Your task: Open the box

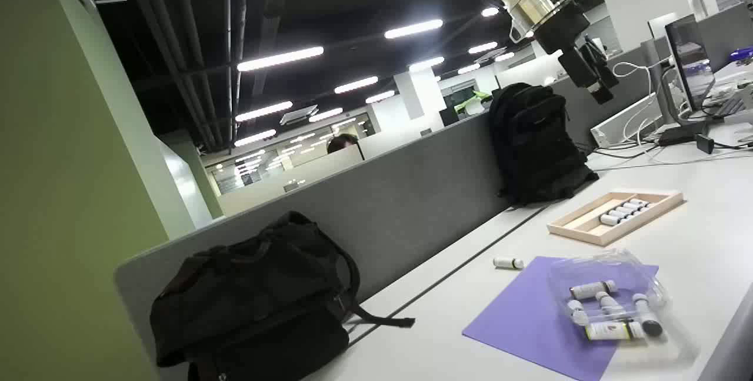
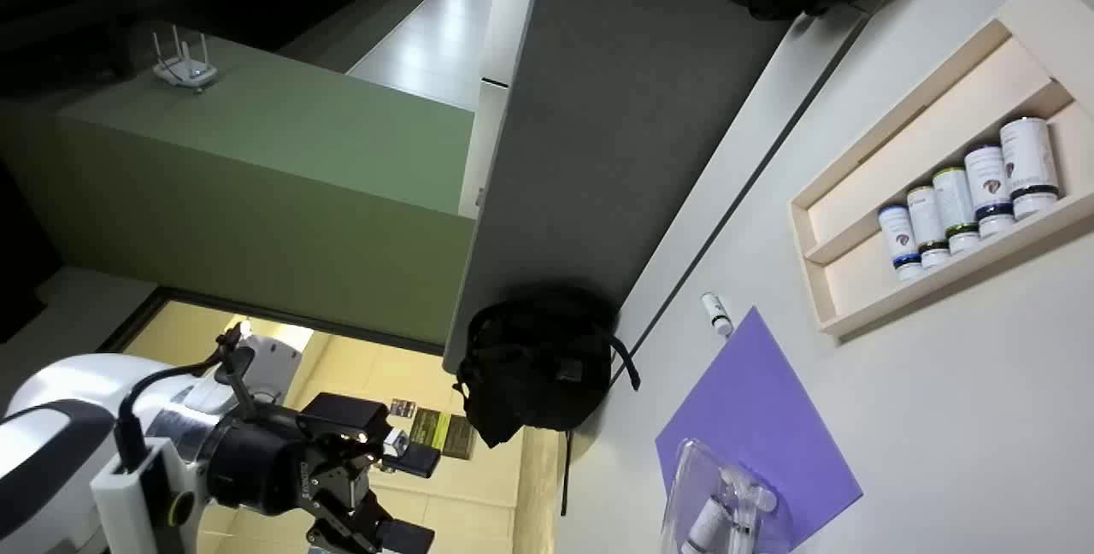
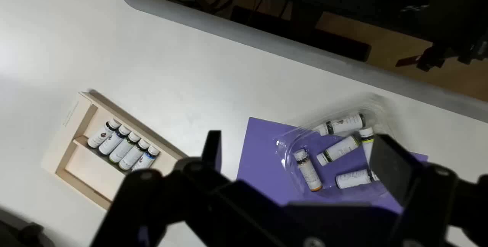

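Note:
The box [image 1: 576, 234] is a flat, shallow tray of light wood on the white table. It also shows in an exterior view [image 2: 923, 148] and in the wrist view [image 3: 91, 167]. Its top is open over most of its length, and a divider splits it lengthwise. A row of several small white-labelled bottles [image 3: 122, 146] lies in one compartment. A flat pale wood piece [image 2: 1047, 32] covers one end. My gripper [image 3: 303, 159] is open and empty, high above the table. It also shows in both exterior views [image 1: 601, 90] [image 2: 412, 498], well apart from the box.
A purple sheet [image 1: 523, 316] lies near the box, with a clear plastic container [image 3: 284, 149] of several bottles partly on it. A loose bottle [image 1: 507, 263] lies by the sheet. Black bags [image 1: 253, 298] [image 1: 535, 140] rest against the grey partition [image 1: 423, 193]. A monitor [image 1: 688, 63] stands farther along.

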{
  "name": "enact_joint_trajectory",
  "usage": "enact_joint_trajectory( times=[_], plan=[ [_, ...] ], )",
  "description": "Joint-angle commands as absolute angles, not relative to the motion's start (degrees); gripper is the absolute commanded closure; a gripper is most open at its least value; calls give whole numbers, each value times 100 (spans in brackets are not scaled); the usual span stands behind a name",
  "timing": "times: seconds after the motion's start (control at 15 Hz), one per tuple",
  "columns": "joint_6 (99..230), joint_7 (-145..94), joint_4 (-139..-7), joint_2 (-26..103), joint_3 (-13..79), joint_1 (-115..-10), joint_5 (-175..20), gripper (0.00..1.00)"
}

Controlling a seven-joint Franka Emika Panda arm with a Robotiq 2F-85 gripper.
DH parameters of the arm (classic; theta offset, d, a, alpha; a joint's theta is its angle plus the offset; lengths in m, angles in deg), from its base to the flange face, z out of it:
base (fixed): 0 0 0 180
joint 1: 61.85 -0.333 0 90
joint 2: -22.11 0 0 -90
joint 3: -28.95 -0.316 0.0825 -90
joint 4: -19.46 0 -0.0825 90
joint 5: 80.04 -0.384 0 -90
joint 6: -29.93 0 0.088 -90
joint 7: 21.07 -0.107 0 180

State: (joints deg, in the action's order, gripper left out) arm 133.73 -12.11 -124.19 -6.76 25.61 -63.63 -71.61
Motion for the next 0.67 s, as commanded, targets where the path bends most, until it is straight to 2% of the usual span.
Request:
enact_joint_trajectory(
  times=[0.0, 0.47, 0.6],
  plan=[
    [13362, -1244, -12411, -668, 2635, -6448, -7129, 0],
    [13362, -1243, -12410, -669, 2635, -6448, -7129, 0],
    [14144, -1315, -12812, -703, 2922, -6249, -7195, 0]
  ],
)
